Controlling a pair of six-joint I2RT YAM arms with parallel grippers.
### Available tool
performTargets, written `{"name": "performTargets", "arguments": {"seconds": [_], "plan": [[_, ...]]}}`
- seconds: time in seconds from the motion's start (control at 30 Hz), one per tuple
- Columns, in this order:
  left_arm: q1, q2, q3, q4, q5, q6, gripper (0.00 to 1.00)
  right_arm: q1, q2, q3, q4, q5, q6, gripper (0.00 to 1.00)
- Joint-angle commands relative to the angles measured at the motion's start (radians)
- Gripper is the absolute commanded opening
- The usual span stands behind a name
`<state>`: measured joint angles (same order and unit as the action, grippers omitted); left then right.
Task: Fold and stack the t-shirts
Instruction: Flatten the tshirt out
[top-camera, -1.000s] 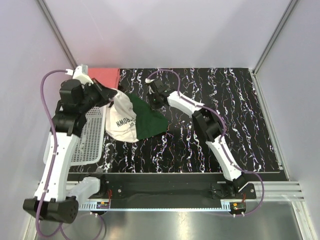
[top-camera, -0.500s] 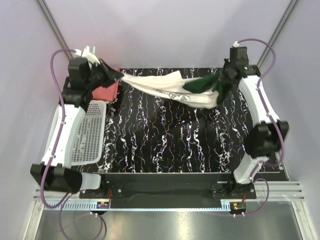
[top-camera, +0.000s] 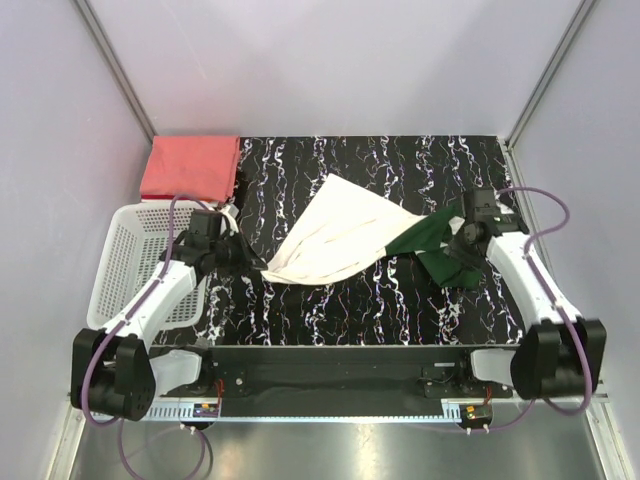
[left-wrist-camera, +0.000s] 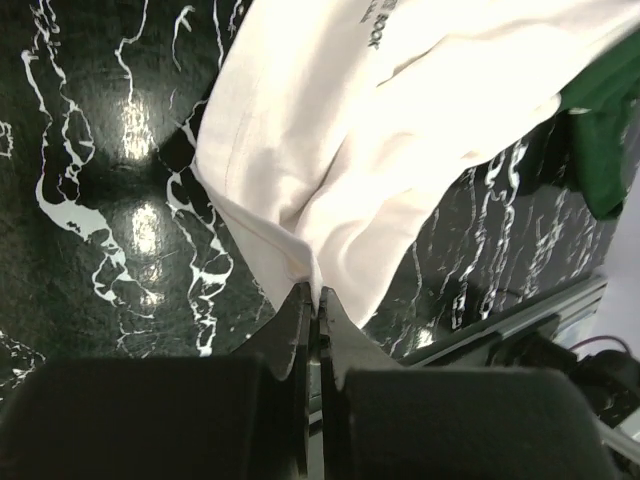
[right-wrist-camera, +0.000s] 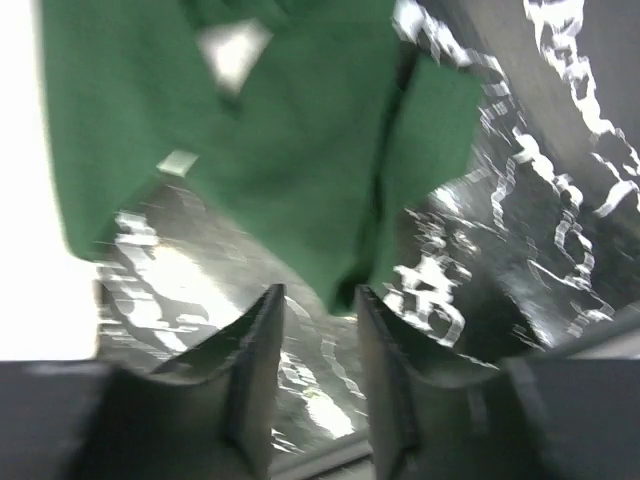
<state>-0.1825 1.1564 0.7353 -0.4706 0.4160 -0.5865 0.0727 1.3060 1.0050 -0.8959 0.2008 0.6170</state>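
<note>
top external view: salmon-red shirt (top-camera: 190, 168) lies folded at the far left corner. left gripper (left-wrist-camera: 312, 297) is pinched narrow on the hem of the cream-white shirt (top-camera: 335, 235), spread mid-counter. right gripper (right-wrist-camera: 315, 310) stands parted at the green part (top-camera: 440, 250) near the right edge, view blurred. risk: with one side unheld, a leftward pull drags and bunches the shirt.

The cream-white shirt with dark green parts (top-camera: 345, 235) sprawls across mid-table; the bare black white-veined tabletop (top-camera: 400, 165) lies open behind and before it. The white plastic mesh basket (top-camera: 125, 265) and the folded salmon-red shirt (top-camera: 190, 167) block the left edge.
</note>
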Motion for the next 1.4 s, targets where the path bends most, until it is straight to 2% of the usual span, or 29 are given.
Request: {"name": "performTargets", "arguments": {"seconds": [0.0, 0.07, 0.13, 0.2, 0.3, 0.47, 0.53, 0.8, 1.07, 1.37], "plan": [[-0.003, -0.003, 0.012, 0.098, 0.029, 0.053, 0.0, -0.002, -0.113, 0.046, 0.104, 0.045, 0.101, 0.44], [-0.002, 0.012, 0.024, 0.105, 0.061, 0.053, 0.0, -0.004, -0.103, 0.034, 0.19, 0.003, 0.072, 0.47], [-0.003, 0.023, 0.042, 0.107, 0.081, 0.053, 0.0, -0.04, -0.033, 0.029, 0.285, -0.006, 0.069, 0.47], [-0.002, 0.022, 0.052, 0.107, 0.093, 0.06, 0.0, -0.097, 0.104, 0.079, 0.336, -0.101, 0.038, 0.46], [-0.002, 0.016, 0.058, 0.102, 0.107, 0.07, 0.0, -0.132, 0.252, 0.142, 0.443, -0.144, -0.069, 0.49], [-0.002, 0.026, 0.052, 0.102, 0.124, 0.083, 0.0, -0.235, 0.419, 0.23, 0.488, -0.245, 0.039, 0.51], [-0.002, 0.022, 0.046, 0.101, 0.124, 0.086, 0.0, -0.257, 0.45, 0.273, 0.514, -0.3, 0.11, 0.49], [0.0, 0.014, 0.055, 0.102, 0.101, 0.09, 0.0, -0.284, 0.495, 0.365, 0.519, -0.348, 0.285, 0.41], [0.0, 0.011, 0.052, 0.102, 0.086, 0.088, 0.0, -0.287, 0.613, 0.455, 0.474, -0.408, 0.322, 0.44], [0.0, 0.016, 0.055, 0.107, 0.078, 0.086, 0.0, -0.287, 0.634, 0.461, 0.424, -0.423, 0.317, 0.46]]}}
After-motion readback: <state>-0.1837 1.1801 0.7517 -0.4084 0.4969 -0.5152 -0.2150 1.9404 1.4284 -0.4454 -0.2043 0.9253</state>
